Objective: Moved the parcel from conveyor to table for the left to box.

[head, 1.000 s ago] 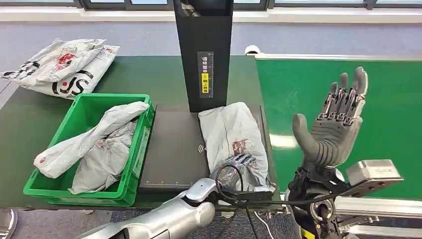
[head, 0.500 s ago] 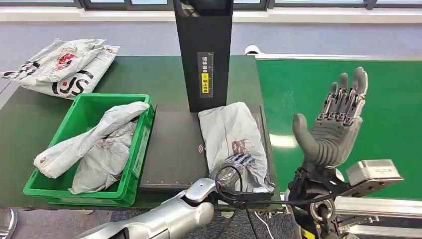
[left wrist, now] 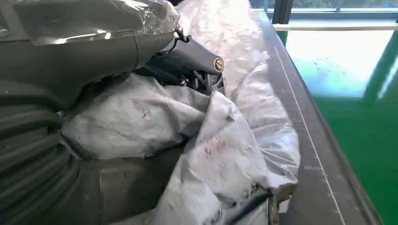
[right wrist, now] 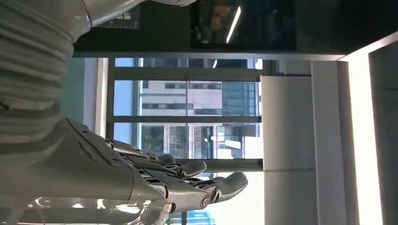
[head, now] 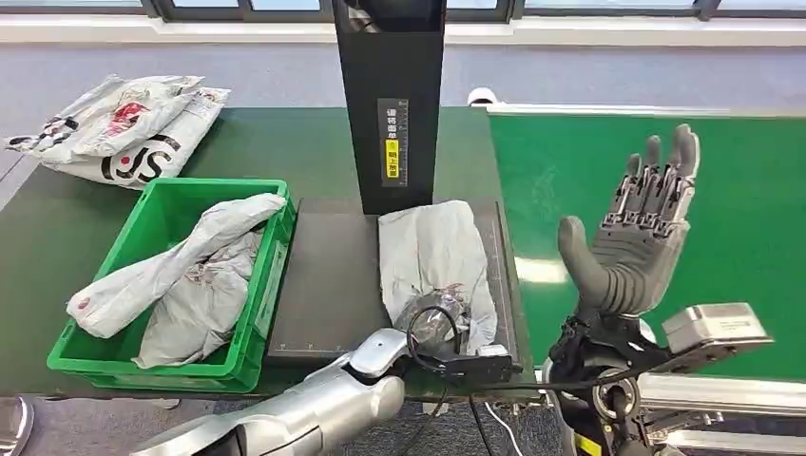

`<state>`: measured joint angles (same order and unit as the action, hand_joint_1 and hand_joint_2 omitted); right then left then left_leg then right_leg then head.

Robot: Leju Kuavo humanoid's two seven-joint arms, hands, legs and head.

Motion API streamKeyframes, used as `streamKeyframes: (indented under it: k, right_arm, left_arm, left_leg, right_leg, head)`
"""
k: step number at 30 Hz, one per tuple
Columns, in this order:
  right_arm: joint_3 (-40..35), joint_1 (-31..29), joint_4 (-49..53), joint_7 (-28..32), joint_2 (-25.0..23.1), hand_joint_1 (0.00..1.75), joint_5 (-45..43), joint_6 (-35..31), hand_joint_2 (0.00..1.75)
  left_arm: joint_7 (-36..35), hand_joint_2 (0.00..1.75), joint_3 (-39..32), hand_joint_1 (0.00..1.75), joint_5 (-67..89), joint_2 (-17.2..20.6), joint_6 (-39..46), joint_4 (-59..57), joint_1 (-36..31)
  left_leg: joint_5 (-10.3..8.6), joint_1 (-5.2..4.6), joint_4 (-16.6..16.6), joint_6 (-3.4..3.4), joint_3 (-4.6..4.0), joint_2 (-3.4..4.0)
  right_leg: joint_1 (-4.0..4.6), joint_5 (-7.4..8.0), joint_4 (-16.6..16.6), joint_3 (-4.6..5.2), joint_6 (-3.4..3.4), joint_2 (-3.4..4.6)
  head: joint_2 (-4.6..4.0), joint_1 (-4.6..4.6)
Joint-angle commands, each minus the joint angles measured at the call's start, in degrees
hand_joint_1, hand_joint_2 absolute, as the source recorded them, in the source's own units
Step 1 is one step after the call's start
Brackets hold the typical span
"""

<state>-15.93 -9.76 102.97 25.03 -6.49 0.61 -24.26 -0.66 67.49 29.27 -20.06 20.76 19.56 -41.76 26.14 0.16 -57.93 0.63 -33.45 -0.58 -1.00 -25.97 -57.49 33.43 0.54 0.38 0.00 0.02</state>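
You're looking at a dark green table beside a bright green conveyor, windows behind. The grey parcel lies on the black scan plate, long axis running away from you. Your left hand clutches its near end; your right hand is raised, fingers spread, empty.

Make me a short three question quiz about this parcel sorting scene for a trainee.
1. True or false: the right robot hand is raised, open and holding nothing.
2. What is the left robot hand gripping?
A. the green crate
B. the grey parcel on the black scanner plate
C. the conveyor belt
3. What lies in the green crate?

Key: 1 true; 2 B; 3 grey parcels.
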Motion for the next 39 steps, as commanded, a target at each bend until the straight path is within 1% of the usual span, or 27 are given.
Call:
streamKeyframes:
  k: [1, 2, 5, 8, 10, 16, 17, 18, 20, 21, 24, 26, 27, 28, 30, 31, 32, 35, 36, 37, 39]
  right_arm:
    - [-1.4, -2.0, -3.4, -0.4, -0.1, 0.0, -0.2, 0.1, 1.75]
    - [-1.4, -1.8, -3.2, -0.4, 0.0, 0.0, -0.2, 0.0, 1.75]
    - [-1.4, -1.4, -2.8, -0.5, 0.1, 0.0, 0.0, -0.2, 1.75]
    - [-1.1, -0.7, -2.1, -0.4, 0.4, 0.0, 0.2, -1.0, 1.75]
    - [-1.1, -0.6, -1.9, -0.4, 0.5, 0.0, 0.2, -1.0, 1.75]
    - [-1.1, -0.6, -1.8, -0.4, 0.4, 0.0, 0.2, -1.0, 1.75]
    - [-1.1, -0.5, -1.8, -0.4, 0.4, 0.0, 0.3, -1.1, 1.75]
    - [-0.9, -0.2, -1.5, -0.3, 0.4, 0.0, 0.4, -1.4, 1.75]
    - [-0.7, 0.4, -0.9, -0.2, 0.6, 0.0, 0.6, -1.7, 1.75]
    - [-0.5, 0.8, -0.6, -0.2, 0.8, 0.0, 0.7, -1.8, 1.75]
    - [-0.2, 1.5, -0.1, 0.2, 1.5, 0.0, 0.5, -2.3, 1.75]
    - [0.0, 1.7, -0.2, 0.5, 2.0, 0.0, 0.4, -2.5, 1.75]
    - [0.2, 1.7, -0.3, 0.5, 2.2, 0.0, 0.4, -2.9, 1.75]
    - [0.3, 1.6, -0.3, 0.6, 2.5, 0.0, 0.4, -3.3, 1.75]
    - [1.0, 2.6, 0.8, 0.8, 3.4, 0.0, 0.5, -4.7, 1.75]
    - [1.3, 3.2, 1.4, 1.1, 3.5, 0.0, 0.2, -4.7, 1.75]
    - [1.6, 3.7, 1.9, 1.2, 3.6, 0.0, 0.2, -4.7, 1.75]
    - [2.1, 5.5, 3.6, 1.5, 4.1, 0.0, 0.9, -5.1, 1.75]
    - [2.5, 6.6, 4.5, 1.5, 4.3, 0.0, 1.3, -5.4, 1.75]
    - [2.7, 7.2, 4.9, 1.5, 4.5, 0.0, 1.4, -5.2, 1.75]
    - [3.0, 7.6, 5.2, 1.6, 4.4, 0.0, 1.5, -5.1, 1.75]
  left_arm:
    - [0.0, 1.75, -4.3, 1.75, 1.5, 0.5, -0.3, -3.7, -0.8]
    - [0.0, 1.75, -4.8, 1.75, 1.8, 0.5, 0.2, -3.6, -0.8]
    - [1.5, 1.75, -7.8, 1.75, 2.1, 0.8, 2.5, -2.5, -1.6]
    - [3.4, 1.75, -13.2, 1.75, 4.0, 2.3, 7.8, 0.7, -3.6]
    - [3.3, 1.75, -13.6, 1.75, 3.9, 2.8, 7.0, 1.0, -4.9]
    - [3.4, 1.75, -14.2, 1.75, 4.4, 3.0, 6.5, 1.9, -3.9]
    - [3.4, 1.75, -14.5, 1.75, 5.3, 3.0, 7.7, 2.2, -3.7]
    - [3.3, 1.75, -16.2, 1.75, 6.7, 3.9, 11.5, 3.8, -4.6]
    - [3.5, 1.75, -19.3, 1.75, 8.1, 6.0, 11.5, 7.2, -6.2]
    - [2.8, 1.75, -21.3, 1.75, 10.6, 7.8, 12.7, 10.5, -6.6]
    - [1.7, 1.75, -30.1, 1.75, 18.9, 12.7, 10.2, 24.4, -4.2]
    - [1.5, 1.75, -35.8, 1.75, 24.9, 15.0, 8.7, 32.8, -1.7]
    - [1.0, 1.75, -37.5, 1.75, 27.7, 17.1, 10.2, 36.9, -1.0]
    - [1.1, 1.75, -39.3, 1.75, 28.4, 19.0, 9.9, 41.2, 0.0]
    - [0.5, 1.75, -43.7, 1.75, 32.5, 23.9, 10.8, 49.7, 2.6]
    - [1.1, 1.75, -45.3, 1.75, 32.4, 24.9, 9.7, 51.9, 3.6]
    - [1.0, 1.75, -46.8, 1.75, 34.3, 25.6, 9.6, 53.4, 4.7]
    - [0.4, 1.75, -51.2, 1.75, 37.7, 27.7, 10.1, 57.6, 8.2]
    - [0.5, 1.75, -53.1, 1.75, 39.4, 28.8, 11.2, 59.9, 9.4]
    - [0.5, 1.75, -54.3, 1.75, 39.5, 29.8, 11.6, 61.4, 9.9]
    - [1.1, 1.75, -57.5, 1.75, 39.9, 30.0, 10.5, 63.9, 10.8]
  left_leg:
    - [0.0, 0.06, 0.1, 0.02, 0.07, 0.26]
    - [0.01, 0.02, 0.0, 0.01, 0.03, 0.16]
    - [-0.01, 0.06, 0.1, 0.01, 0.05, 0.22]
    - [-0.04, 0.06, 0.0, 0.01, -0.05, 0.19]
    - [-0.01, 0.05, 0.0, 0.02, -0.12, 0.08]
    - [-0.01, 0.01, 0.0, 0.02, -0.02, 0.13]
    - [-0.03, 0.03, 0.1, 0.02, -0.04, 0.14]
    - [-0.03, 0.07, 0.1, 0.03, -0.04, 0.15]
    - [-0.01, 0.07, 0.0, 0.02, -0.09, 0.18]
    - [-0.02, 0.08, 0.1, 0.02, -0.06, 0.21]
    - [-0.02, 0.04, 0.0, 0.03, -0.19, 0.12]
    - [-0.04, 0.06, 0.0, 0.06, -0.18, 0.28]
    - [-0.06, 0.07, 0.0, 0.06, -0.18, 0.24]
    - [-0.03, 0.05, 0.0, 0.05, -0.2, 0.25]
    - [-0.02, 0.08, 0.0, 0.07, -0.13, 0.44]
    - [0.0, 0.05, 0.1, 0.09, -0.07, 0.64]
    - [-0.01, 0.01, 0.1, 0.06, -0.08, 0.47]
    - [0.02, 0.09, 0.2, 0.11, 0.08, 0.7]
    - [0.01, 0.06, 0.1, 0.09, 0.04, 0.56]
    - [0.02, 0.09, 0.2, 0.09, 0.06, 0.62]
    - [0.04, 0.12, 0.1, 0.09, 0.03, 0.56]
  right_leg:
    - [0.07, 0.08, 0.1, -0.02, -0.07, 0.17]
    - [0.03, 0.04, 0.1, 0.01, -0.04, 0.11]
    - [0.08, 0.09, 0.2, -0.03, -0.06, 0.14]
    - [0.08, 0.1, 0.1, 0.08, -0.08, 0.1]
    - [0.06, 0.04, 0.0, 0.13, -0.04, 0.04]
    - [0.02, 0.04, 0.0, 0.07, -0.04, 0.08]
    - [0.05, 0.06, 0.1, 0.07, -0.06, 0.07]
    - [0.09, 0.08, 0.1, 0.07, -0.08, 0.07]
    - [0.09, 0.07, 0.1, 0.11, -0.07, 0.11]
    - [0.1, 0.09, 0.1, 0.08, -0.09, 0.12]
    - [0.05, 0.05, 0.0, 0.23, -0.06, 0.08]
    - [0.07, 0.11, 0.0, 0.28, -0.11, 0.21]
    - [0.09, 0.12, 0.0, 0.24, -0.12, 0.16]
    - [0.06, 0.09, 0.0, 0.29, -0.08, 0.19]
    - [0.11, 0.13, 0.0, 0.29, -0.12, 0.33]
    - [0.07, 0.15, 0.0, 0.34, -0.15, 0.54]
    - [0.02, 0.11, 0.0, 0.27, -0.1, 0.39]
    - [0.12, 0.11, 0.1, 0.21, -0.15, 0.58]
    - [0.06, 0.07, 0.0, 0.23, -0.1, 0.53]
    - [0.1, 0.08, 0.1, 0.21, -0.13, 0.55]
    - [0.13, 0.04, 0.0, 0.2, -0.14, 0.5]
  head:
    - [-0.02, 0.0]
    - [0.0, 0.0]
    - [0.0, 0.0]
    - [0.0, 0.0]
    - [0.0, 0.0]
    - [-0.02, 0.0]
    - [0.0, 0.0]
    - [-0.02, 0.0]
    - [-0.02, 0.0]
    - [0.0, 0.0]
    - [0.0, 0.0]
    - [-0.02, 0.0]
    - [0.0, 0.0]
    - [0.0, 0.0]
    - [0.0, 0.0]
    - [0.0, 0.0]
    - [0.0, 0.0]
    - [0.0, 0.0]
    - [0.0, -0.02]
    - [0.0, 0.0]
    - [-0.02, 0.0]
